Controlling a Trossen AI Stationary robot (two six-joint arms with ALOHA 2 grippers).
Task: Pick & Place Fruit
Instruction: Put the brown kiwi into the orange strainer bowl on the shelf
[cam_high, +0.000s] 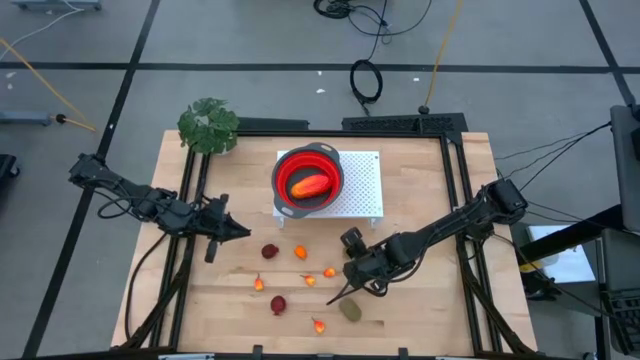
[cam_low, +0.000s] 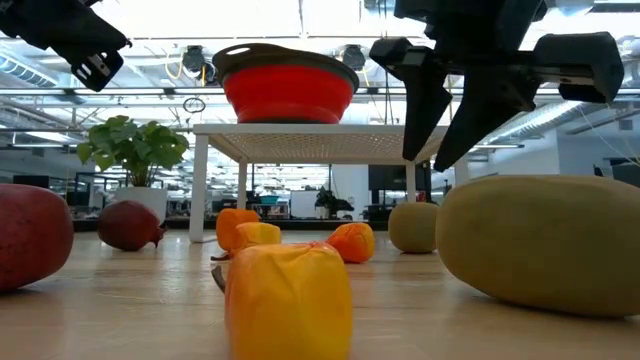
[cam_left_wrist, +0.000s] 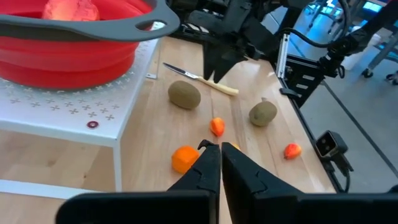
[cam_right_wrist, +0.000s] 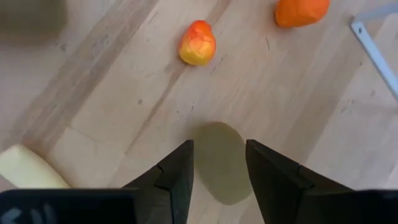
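1. Progress is judged to be early: only the elongated red-orange fruit (cam_high: 311, 185) is seen inside the red bowl (cam_high: 281, 166), which stands on a small white perforated stand (cam_high: 365, 190) near the back of the table.
2. To the left, the left gripper (cam_high: 238, 231) is held above bare wood near the left edge of the fruit scatter; its fingers are pressed together on nothing, as the left wrist view shows.
3. Across the middle, loose fruit is left to be placed: two dark red round pieces (cam_high: 270, 251) (cam_high: 278, 304) and several tiny orange pieces (cam_high: 300, 252) (cam_high: 259, 284) (cam_high: 319, 324).
4. To the right, the right gripper (cam_high: 352, 283) is poised low over an olive-brown oval (cam_right_wrist: 221, 160), fingers parted on either side of it and not yet gripping. A second olive-brown oval (cam_high: 350, 310) lies nearer the front edge, and a pale-handled knife (cam_left_wrist: 198, 77) lies close by.
5. The surface is a pale wooden tabletop (cam_high: 420, 310) in a dark frame, with a potted plant (cam_high: 208, 124) at its back left corner.
6. Around it, grey floor with cables (cam_high: 366, 78) is seen, and a bright open workspace behind.
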